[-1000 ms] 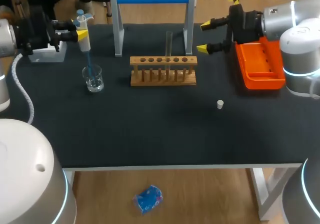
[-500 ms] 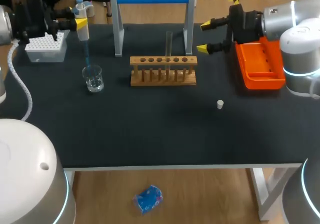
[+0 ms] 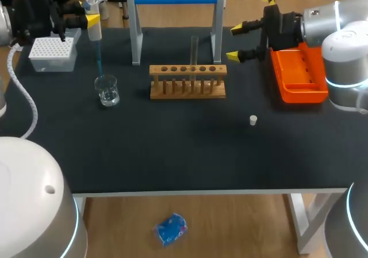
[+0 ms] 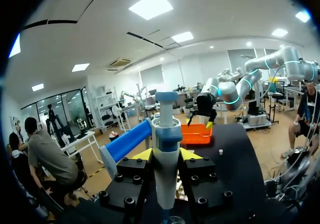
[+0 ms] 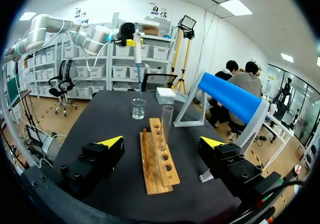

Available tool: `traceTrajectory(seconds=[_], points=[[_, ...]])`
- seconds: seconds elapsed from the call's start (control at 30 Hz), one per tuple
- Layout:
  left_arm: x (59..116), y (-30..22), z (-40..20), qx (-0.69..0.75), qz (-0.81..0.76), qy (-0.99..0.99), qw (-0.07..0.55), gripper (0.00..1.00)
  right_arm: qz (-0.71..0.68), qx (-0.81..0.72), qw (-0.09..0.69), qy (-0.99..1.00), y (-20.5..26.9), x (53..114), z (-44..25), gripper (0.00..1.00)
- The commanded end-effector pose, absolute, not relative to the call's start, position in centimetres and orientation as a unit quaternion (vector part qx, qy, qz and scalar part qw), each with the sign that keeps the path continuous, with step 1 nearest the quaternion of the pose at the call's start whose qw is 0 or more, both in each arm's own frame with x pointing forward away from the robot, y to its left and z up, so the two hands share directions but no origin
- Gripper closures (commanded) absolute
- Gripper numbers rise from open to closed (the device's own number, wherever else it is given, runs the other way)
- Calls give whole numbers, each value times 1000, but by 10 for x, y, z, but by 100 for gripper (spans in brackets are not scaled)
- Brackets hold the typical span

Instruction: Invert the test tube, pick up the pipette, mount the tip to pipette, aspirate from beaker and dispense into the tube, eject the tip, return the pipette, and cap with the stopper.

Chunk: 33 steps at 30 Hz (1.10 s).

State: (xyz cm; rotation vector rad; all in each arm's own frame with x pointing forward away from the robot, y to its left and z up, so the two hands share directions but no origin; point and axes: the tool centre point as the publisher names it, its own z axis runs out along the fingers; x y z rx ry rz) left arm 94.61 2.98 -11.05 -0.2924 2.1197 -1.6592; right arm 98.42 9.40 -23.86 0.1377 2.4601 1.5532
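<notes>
The left tool [image 3: 91, 21] was clenched on the pipette [image 3: 95, 31] above the table's [image 3: 172, 154] far-left corner. Its thin blue tip hung down towards the beaker [image 3: 107, 90], and whether the tip's end had cleared the rim could not be told. The test tube [image 3: 194, 51] stood upright in the wooden rack [image 3: 187, 81] at the middle of the far edge. The stopper [image 3: 253, 119] lay loose right of centre, and the tip box [image 3: 52, 52] sat in the far-left corner under the left arm. The right tool [image 3: 236, 42] hung released and holding nothing beside the orange tray [image 3: 299, 74] at the far-right corner. The likely next stage was carrying the liquid across to the tube, and several things could go wrong on that trip. A jolt might shake drops onto the table. A leg of the blue-topped frame [image 3: 136, 34] stood between beaker and rack and could catch the tip. The tube's narrow mouth left little room, so a tip off centre could spill liquid down the glass or nudge the tube in its hole. A loosely seated tip could also drop off, and the stopper might roll if brushed
</notes>
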Motion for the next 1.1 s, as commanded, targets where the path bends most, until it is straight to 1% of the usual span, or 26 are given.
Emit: traceTrajectory(seconds=[0.03, 0.43, 0.63, 1.1], points=[[946, 30, -109, -106, -597, 765, 216, 100, 530, 47, 115, 839, 94, 984, -239, 0], [946, 26, -105, -105, -600, 764, 211, 100, 530, 47, 115, 839, 94, 984, -239, 0], [949, 6, -82, -94, -603, 766, 204, 100, 530, 47, 115, 839, 94, 984, -239, 0], [973, -60, -39, -75, -609, 774, 157, 100, 530, 47, 115, 839, 94, 984, -239, 0]])
